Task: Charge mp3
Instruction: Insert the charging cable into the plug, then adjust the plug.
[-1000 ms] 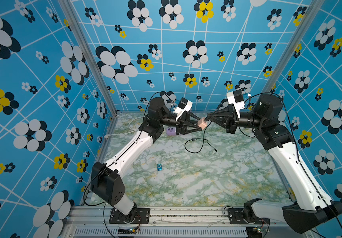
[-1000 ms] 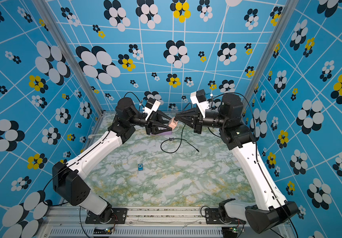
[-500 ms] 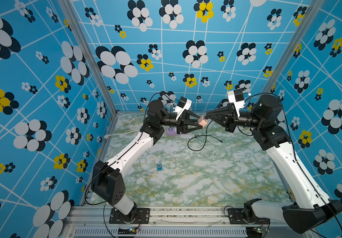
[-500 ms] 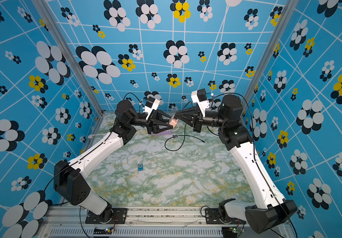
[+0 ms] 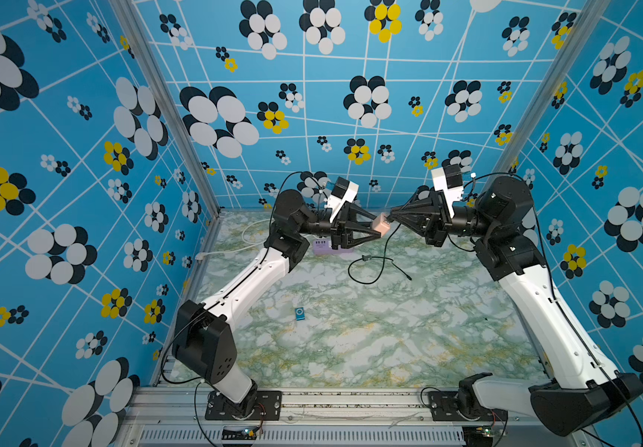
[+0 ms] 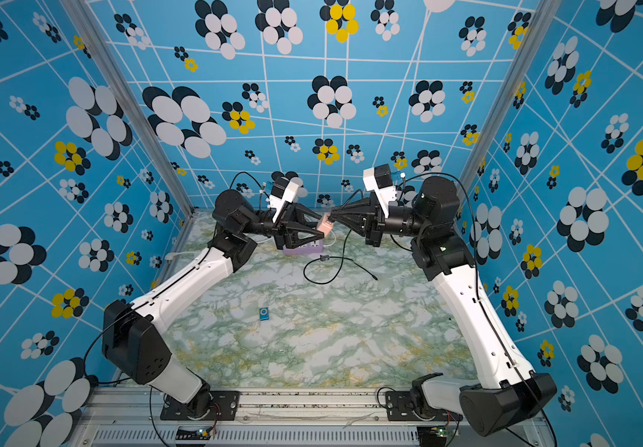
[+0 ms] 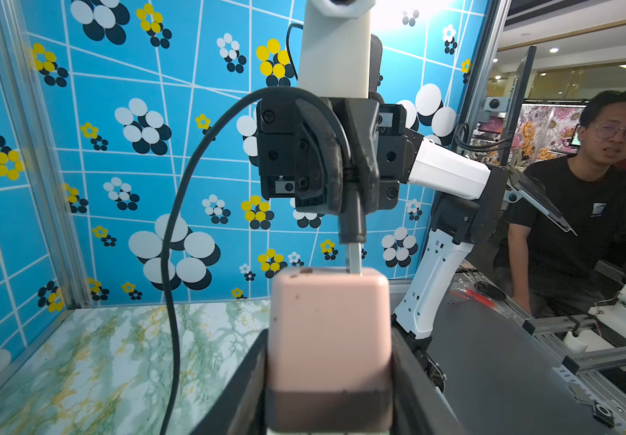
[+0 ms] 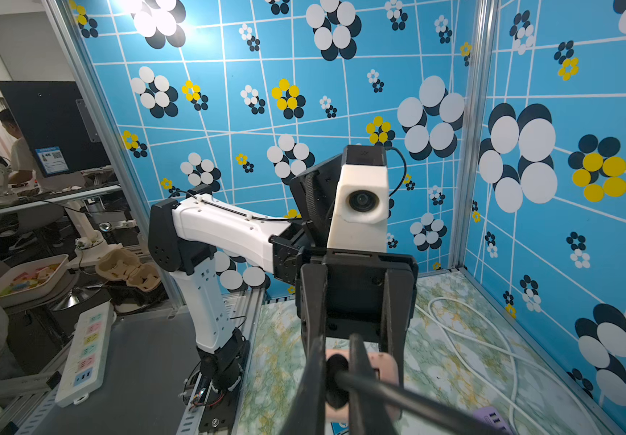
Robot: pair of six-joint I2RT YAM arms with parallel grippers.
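The mp3 (image 5: 300,314) (image 6: 264,313), a tiny teal-blue player, lies flat on the marble table near the left arm's base, far from both grippers. My left gripper (image 5: 376,228) (image 7: 328,376) is held in the air at the back, shut on the sides of a pinkish cube charger (image 5: 382,227) (image 7: 328,331) (image 8: 387,367). Facing it, my right gripper (image 5: 391,217) (image 8: 336,376) is shut on the USB plug (image 7: 353,226) of a black cable (image 5: 374,267). The plug's metal tip meets the charger's face.
A lilac power strip (image 5: 322,244) (image 6: 304,247) lies on the table under the left gripper, its white cord (image 5: 250,232) running to the back left corner. The cable's loop and loose end (image 5: 409,276) rest mid-table. Blue patterned walls close three sides.
Both grippers, joined at charger and plug, rose slightly. The cable's loop and loose end shifted on the table. Neither grip changed and the mp3 stayed put.
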